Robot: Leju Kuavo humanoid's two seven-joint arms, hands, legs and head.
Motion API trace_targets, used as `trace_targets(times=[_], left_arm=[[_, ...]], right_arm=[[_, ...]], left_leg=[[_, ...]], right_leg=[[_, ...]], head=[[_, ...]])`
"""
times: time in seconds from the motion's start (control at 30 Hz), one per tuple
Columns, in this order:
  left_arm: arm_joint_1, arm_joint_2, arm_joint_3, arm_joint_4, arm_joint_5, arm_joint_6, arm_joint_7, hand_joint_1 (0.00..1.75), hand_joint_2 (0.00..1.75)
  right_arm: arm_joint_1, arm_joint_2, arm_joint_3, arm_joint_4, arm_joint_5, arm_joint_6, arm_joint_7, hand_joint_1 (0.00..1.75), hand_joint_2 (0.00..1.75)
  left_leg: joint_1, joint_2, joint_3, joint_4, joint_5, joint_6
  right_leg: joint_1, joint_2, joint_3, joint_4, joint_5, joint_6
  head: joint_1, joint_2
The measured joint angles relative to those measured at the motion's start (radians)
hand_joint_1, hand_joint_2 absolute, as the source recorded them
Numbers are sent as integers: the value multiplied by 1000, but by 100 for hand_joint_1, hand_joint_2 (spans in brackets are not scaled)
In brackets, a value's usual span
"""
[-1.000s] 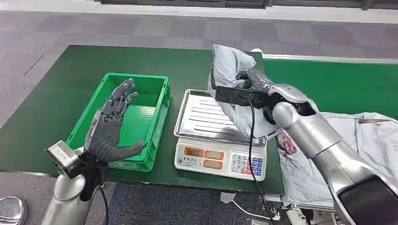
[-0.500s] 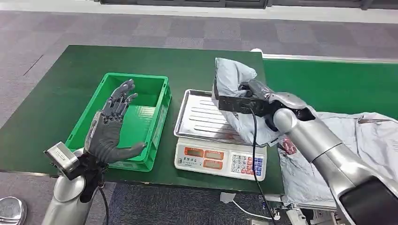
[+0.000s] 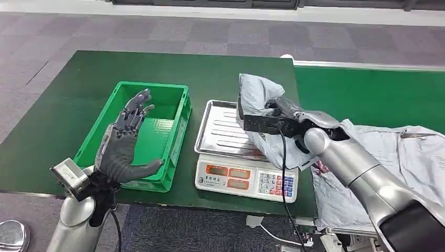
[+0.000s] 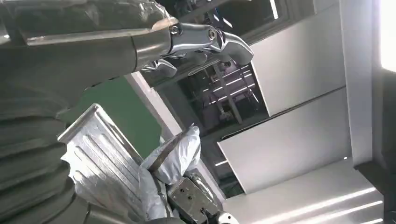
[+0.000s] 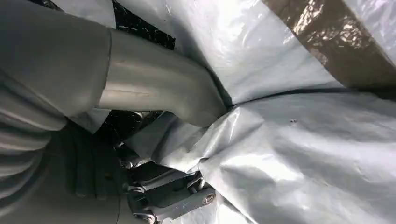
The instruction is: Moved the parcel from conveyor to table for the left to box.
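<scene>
My right hand (image 3: 286,113) grips a grey plastic parcel (image 3: 257,92) and holds it over the right side of the scale's metal tray (image 3: 223,128). Close up in the right wrist view, my thumb (image 5: 159,91) presses into the crinkled grey parcel (image 5: 299,154), which carries a strip of brown tape. My left hand (image 3: 126,142) hovers with fingers spread above the near left part of the green box (image 3: 176,113), holding nothing. In the left wrist view the parcel (image 4: 175,156) stands at the tray (image 4: 100,158) edge, beyond my left hand (image 4: 56,70).
The scale (image 3: 244,181) with its keypad sits at the green table's (image 3: 63,105) front edge. Right of it runs the green conveyor (image 3: 378,94), with more grey parcels (image 3: 409,157) piled on its near part. A black cable (image 3: 283,173) hangs from my right wrist.
My right hand has lowered the parcel toward the scale tray and drawn it slightly nearer. My left hand has not moved.
</scene>
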Motion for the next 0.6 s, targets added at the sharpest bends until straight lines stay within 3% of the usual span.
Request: trace_targets(times=[0.03, 0.6], left_arm=[[0, 0, 0, 0, 0, 0, 0, 0, 175], [5, 2, -5, 0, 9, 0, 0, 0, 175]], right_arm=[[0, 0, 1, 0, 0, 0, 0, 3, 175], [5, 0, 24, 0, -3, -16, -3, 0, 175]], left_leg=[[0, 0, 0, 0, 0, 0], [0, 0, 0, 0, 0, 0]], right_leg=[[0, 0, 0, 0, 0, 0], [0, 0, 0, 0, 0, 0]], head=[[0, 0], [0, 0]])
